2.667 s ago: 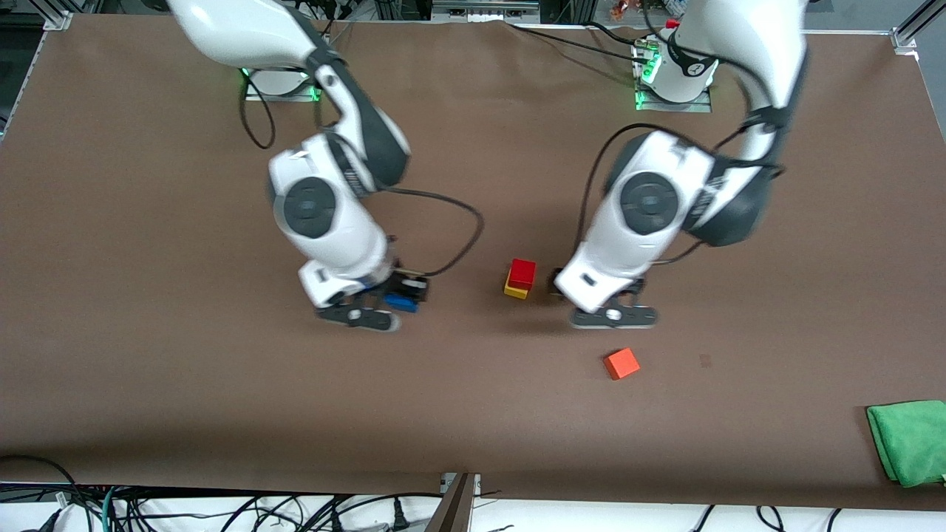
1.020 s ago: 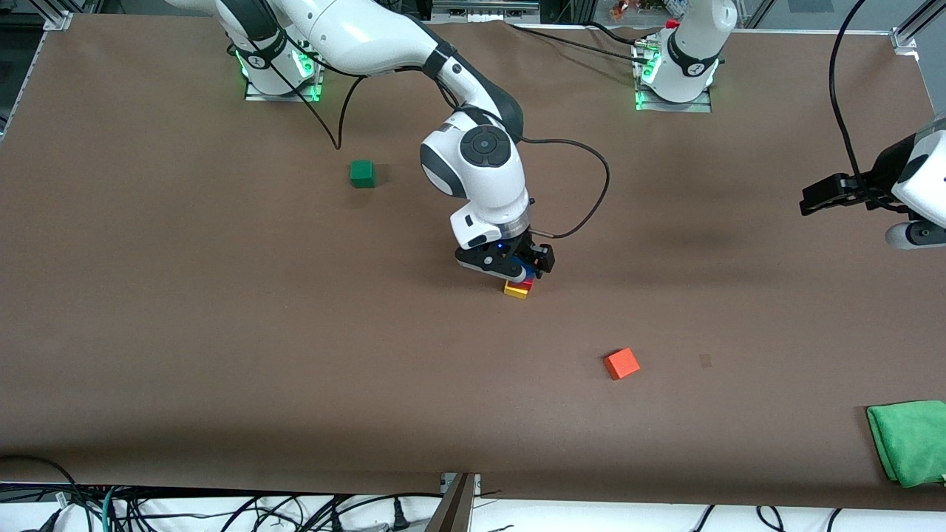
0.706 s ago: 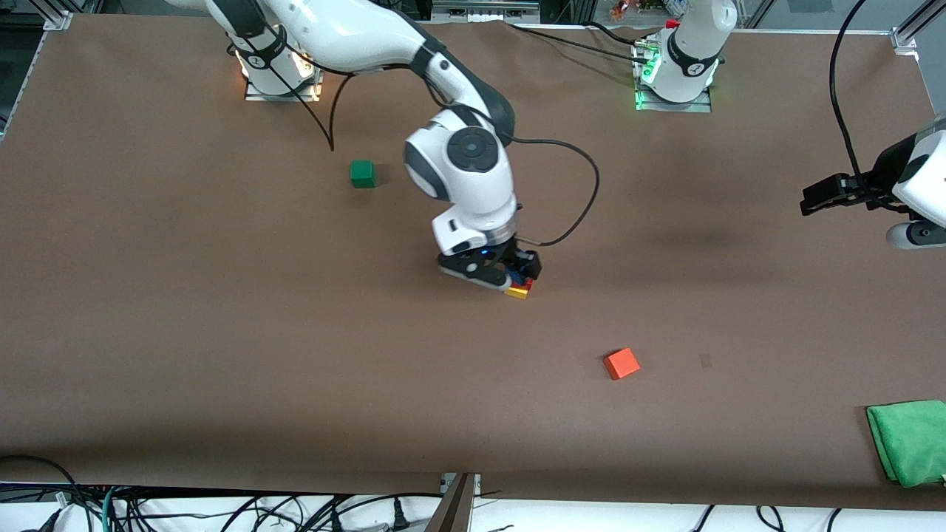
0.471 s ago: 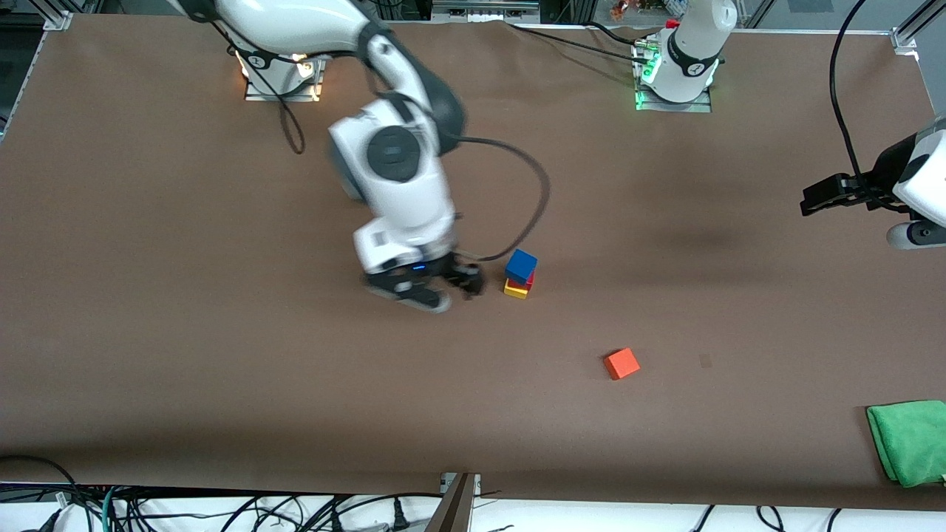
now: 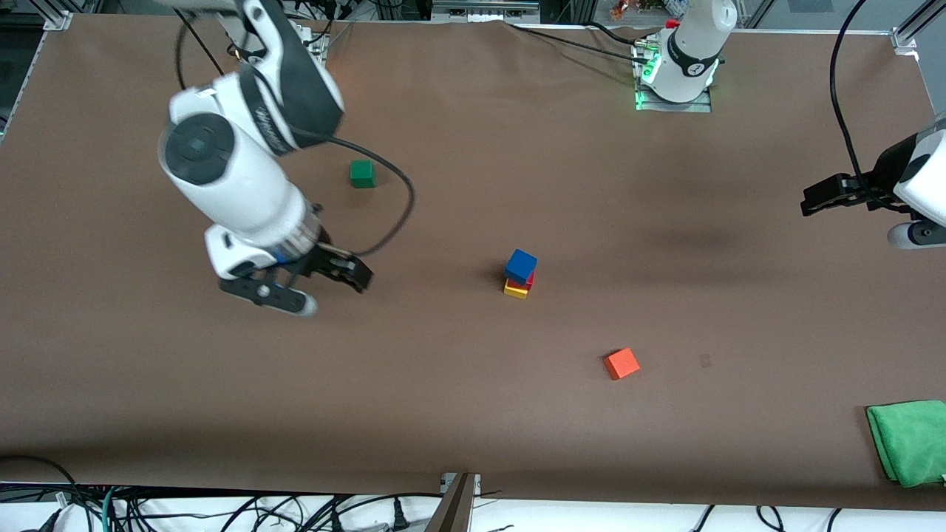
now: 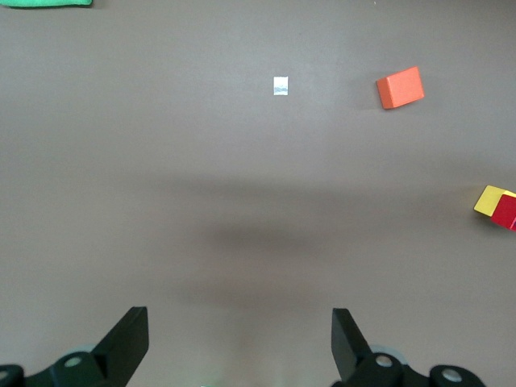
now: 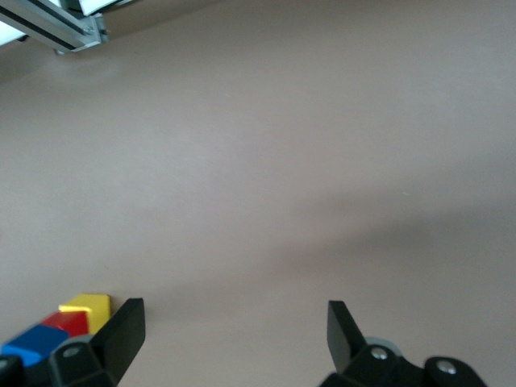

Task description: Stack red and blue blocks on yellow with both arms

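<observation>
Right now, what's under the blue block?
The blue block sits on the red block, which rests on the yellow block. Blue covers most of red; only slivers of red and yellow show.

Brown table point(image 5: 473, 414), cables point(image 5: 222, 510) below

Blue block point(image 5: 521, 264), red block point(image 5: 528, 280), yellow block point(image 5: 516, 290); orange-red cube point(image 5: 621, 363).
</observation>
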Tool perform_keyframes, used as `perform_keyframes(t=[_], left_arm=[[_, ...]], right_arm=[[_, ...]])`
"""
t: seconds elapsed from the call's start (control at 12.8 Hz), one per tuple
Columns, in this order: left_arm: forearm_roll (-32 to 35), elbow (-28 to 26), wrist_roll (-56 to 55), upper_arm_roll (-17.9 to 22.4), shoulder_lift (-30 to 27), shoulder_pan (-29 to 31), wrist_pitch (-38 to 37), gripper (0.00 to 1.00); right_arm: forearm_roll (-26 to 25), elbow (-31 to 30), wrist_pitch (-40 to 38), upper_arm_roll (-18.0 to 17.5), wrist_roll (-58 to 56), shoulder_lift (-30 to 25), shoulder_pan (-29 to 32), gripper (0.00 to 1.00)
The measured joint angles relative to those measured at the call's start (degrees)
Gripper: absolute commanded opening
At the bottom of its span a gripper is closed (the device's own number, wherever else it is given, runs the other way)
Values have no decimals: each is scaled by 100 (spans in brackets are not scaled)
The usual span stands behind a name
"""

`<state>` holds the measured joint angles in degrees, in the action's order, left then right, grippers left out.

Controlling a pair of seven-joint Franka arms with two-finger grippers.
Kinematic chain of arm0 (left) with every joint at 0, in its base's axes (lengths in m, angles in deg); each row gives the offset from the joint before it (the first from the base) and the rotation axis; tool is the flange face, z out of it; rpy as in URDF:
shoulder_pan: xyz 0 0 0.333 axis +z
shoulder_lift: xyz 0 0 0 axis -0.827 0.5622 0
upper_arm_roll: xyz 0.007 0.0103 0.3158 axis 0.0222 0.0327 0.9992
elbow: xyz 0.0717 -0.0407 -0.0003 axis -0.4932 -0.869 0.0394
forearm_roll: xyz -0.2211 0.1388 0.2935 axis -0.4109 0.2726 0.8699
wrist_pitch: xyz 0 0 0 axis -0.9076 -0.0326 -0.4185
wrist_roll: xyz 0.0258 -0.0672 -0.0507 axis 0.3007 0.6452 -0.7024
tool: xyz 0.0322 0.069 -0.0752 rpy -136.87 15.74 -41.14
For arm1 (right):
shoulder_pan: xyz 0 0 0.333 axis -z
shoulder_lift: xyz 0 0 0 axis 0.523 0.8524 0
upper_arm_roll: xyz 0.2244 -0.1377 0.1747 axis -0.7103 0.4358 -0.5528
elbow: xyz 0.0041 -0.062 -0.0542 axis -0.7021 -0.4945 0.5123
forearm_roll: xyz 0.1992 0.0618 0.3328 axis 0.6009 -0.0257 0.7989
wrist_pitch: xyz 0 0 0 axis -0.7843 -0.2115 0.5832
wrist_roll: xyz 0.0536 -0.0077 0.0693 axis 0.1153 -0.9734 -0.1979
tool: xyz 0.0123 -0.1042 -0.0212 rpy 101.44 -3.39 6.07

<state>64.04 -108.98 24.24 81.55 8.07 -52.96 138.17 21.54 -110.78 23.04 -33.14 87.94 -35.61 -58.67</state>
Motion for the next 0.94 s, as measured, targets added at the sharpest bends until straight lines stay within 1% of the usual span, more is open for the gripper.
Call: perform_keyframes(t=[0.16, 0.24, 0.31, 0.47, 0.63, 0.78, 0.94], left_arm=[[0, 0, 0, 0, 0, 0, 1, 100], [0, 0, 0, 0, 1, -1, 1, 100], [0, 0, 0, -1, 0, -1, 1, 100], [0, 0, 0, -1, 0, -1, 1, 100], [0, 0, 0, -2, 0, -2, 1, 100], [0, 0, 0, -2, 0, -2, 1, 100], [0, 0, 0, -3, 1, -3, 1, 100]], right_arm=[[-3, -1180, 90, 32, -386, -1024, 109, 100], [-6, -1756, 19, 43, -850, -1633, 319, 100], [-6, -1971, -55, 54, -1144, -1890, 475, 100], [-124, -2121, -246, 92, -1598, -2125, 662, 100], [-318, -2122, -310, 99, -1935, -2151, 676, 100], [-380, -2116, -323, 105, -2549, -2149, 675, 100], [-385, -2040, -494, 225, -2942, -2150, 679, 100]])
